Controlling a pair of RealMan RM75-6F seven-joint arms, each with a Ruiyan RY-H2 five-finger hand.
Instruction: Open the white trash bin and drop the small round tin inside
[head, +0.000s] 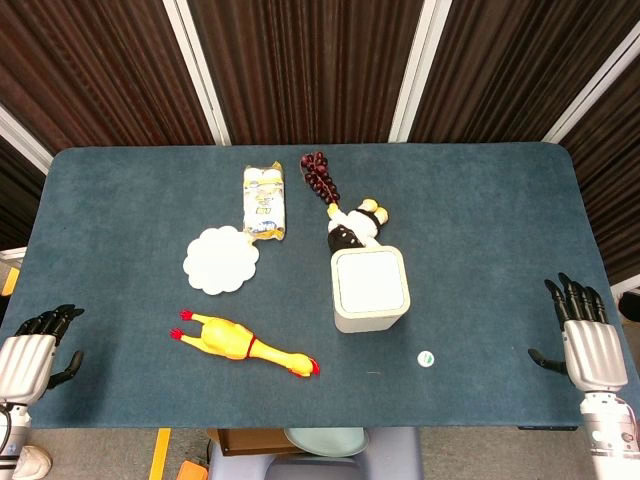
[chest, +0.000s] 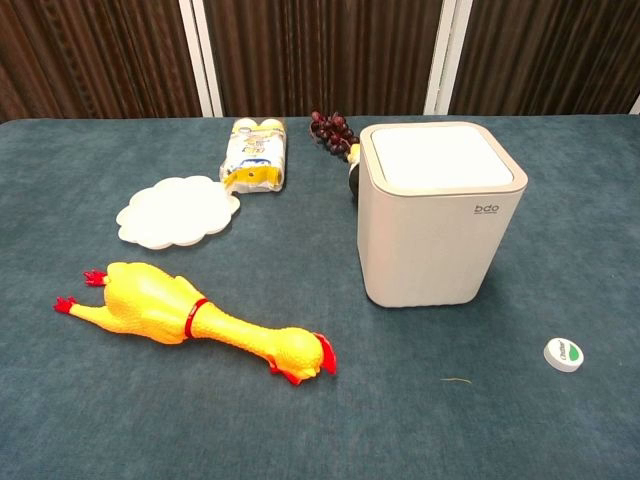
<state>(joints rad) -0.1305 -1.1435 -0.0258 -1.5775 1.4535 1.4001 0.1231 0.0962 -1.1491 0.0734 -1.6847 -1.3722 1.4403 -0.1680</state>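
The white trash bin (head: 370, 290) (chest: 440, 212) stands near the table's middle with its lid down. The small round tin (head: 426, 358) (chest: 563, 354), white with a green label, lies on the cloth to the bin's front right. My right hand (head: 585, 335) hovers at the table's front right corner, fingers apart and holding nothing, well right of the tin. At the front left edge sits my left hand (head: 35, 345), fingers apart and empty. Neither hand appears in the chest view.
A yellow rubber chicken (head: 245, 343) (chest: 190, 320) lies front left of the bin. A white scalloped plate (head: 221, 260) (chest: 178, 210) lies left of the bin, and a snack pack (head: 264, 203) (chest: 254, 155), dark grapes (head: 320, 176) (chest: 330, 129) and a black-and-white toy (head: 356, 226) sit behind the bin.
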